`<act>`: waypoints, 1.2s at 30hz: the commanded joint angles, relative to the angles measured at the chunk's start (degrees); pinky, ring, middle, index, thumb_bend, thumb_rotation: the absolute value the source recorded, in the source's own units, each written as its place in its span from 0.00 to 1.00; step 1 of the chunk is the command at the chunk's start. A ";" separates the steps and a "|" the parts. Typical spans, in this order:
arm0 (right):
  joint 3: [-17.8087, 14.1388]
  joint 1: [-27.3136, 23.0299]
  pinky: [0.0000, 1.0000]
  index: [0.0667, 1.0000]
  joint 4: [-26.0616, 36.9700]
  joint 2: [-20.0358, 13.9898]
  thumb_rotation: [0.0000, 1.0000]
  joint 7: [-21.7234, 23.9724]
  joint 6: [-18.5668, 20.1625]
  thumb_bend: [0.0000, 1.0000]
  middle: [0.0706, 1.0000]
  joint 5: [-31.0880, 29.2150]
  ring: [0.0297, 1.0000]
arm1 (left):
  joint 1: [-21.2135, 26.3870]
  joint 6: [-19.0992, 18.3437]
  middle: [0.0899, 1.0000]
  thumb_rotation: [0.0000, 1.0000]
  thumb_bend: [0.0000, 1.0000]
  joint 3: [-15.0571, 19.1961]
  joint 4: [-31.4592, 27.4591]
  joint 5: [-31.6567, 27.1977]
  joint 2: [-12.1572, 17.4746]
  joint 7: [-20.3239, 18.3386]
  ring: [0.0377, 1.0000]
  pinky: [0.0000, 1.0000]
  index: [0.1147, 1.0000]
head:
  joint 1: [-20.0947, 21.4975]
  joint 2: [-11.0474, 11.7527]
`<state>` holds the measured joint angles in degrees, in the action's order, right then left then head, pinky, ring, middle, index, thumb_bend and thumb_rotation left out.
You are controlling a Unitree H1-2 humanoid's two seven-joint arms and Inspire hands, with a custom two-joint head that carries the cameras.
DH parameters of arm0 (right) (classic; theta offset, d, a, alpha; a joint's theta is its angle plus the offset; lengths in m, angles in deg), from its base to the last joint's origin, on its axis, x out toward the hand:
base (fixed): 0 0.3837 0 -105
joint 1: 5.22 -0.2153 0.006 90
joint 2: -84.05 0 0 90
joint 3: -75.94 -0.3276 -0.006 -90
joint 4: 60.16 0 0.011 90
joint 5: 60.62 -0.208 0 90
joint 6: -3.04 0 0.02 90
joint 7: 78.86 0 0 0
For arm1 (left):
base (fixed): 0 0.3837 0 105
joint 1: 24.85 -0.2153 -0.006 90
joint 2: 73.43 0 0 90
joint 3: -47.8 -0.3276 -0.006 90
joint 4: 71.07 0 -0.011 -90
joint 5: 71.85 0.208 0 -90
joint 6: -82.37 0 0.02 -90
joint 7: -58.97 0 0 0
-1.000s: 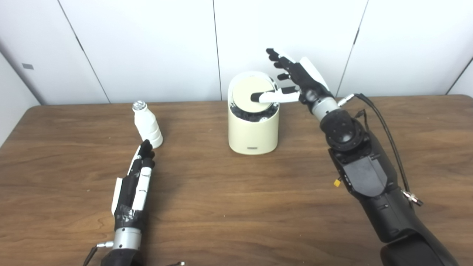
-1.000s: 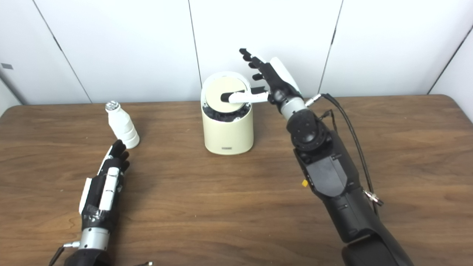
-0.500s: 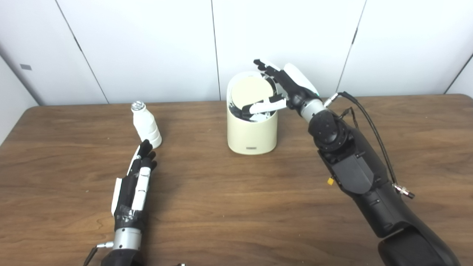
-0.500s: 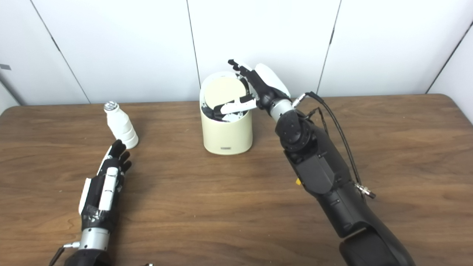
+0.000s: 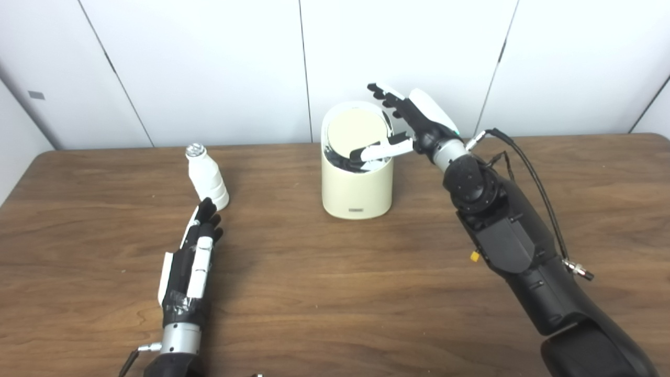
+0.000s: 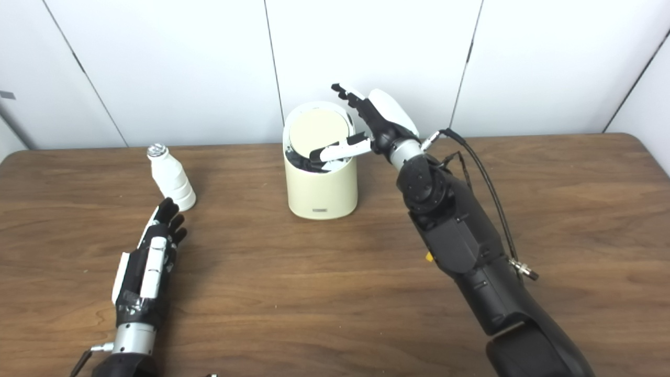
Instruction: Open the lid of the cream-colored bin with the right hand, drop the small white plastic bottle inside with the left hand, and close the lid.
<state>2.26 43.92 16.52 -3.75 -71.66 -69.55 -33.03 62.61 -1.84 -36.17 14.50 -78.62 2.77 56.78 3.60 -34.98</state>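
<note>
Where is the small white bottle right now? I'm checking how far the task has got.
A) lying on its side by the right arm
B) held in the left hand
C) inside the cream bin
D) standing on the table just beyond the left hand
D: the small white bottle stands upright on the table, just past the fingertips of the left hand, which rests flat and holds nothing.

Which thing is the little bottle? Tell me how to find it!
Look at the brown table, on its left side near the wall. The bottle stands upright just beyond the left hand. It is white with ridged sides and a shiny cap, much smaller than the cream-colored bin.
</note>
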 commanded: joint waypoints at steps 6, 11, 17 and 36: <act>-0.62 -2.61 0.86 0.92 0.02 -0.66 0.40 -0.97 -1.46 0.88 0.91 0.93 0.90 | -1.06 1.81 0.97 0.78 0.51 -1.06 2.18 -0.18 -1.37 -0.03 0.96 0.95 0.97 | -0.16 -0.35; -0.88 -2.36 0.86 0.91 -0.10 0.09 0.43 -1.52 -1.29 0.87 0.90 0.74 0.89 | -1.27 1.74 0.97 0.77 0.52 -1.28 1.86 -0.17 -1.29 -0.29 0.97 0.96 0.98 | -0.22 -0.48; -0.69 -1.80 0.89 0.91 0.36 0.63 0.45 -1.44 -0.92 0.84 0.90 1.10 0.90 | -1.36 1.61 0.97 0.75 0.53 -1.48 1.50 -0.70 -1.42 -0.53 0.96 0.96 0.97 | -0.41 -0.61; -0.75 -1.68 0.91 0.90 -0.40 0.98 0.50 -2.36 -0.84 0.77 0.89 2.35 0.89 | -1.55 1.43 0.97 0.82 0.51 -1.45 1.00 -0.77 -1.80 -0.32 0.96 0.95 0.96 | -0.59 -1.04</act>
<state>2.06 44.53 15.41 -2.74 -72.25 -69.55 -31.78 62.45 -1.83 -36.58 14.30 -78.94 2.38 56.56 2.99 -35.95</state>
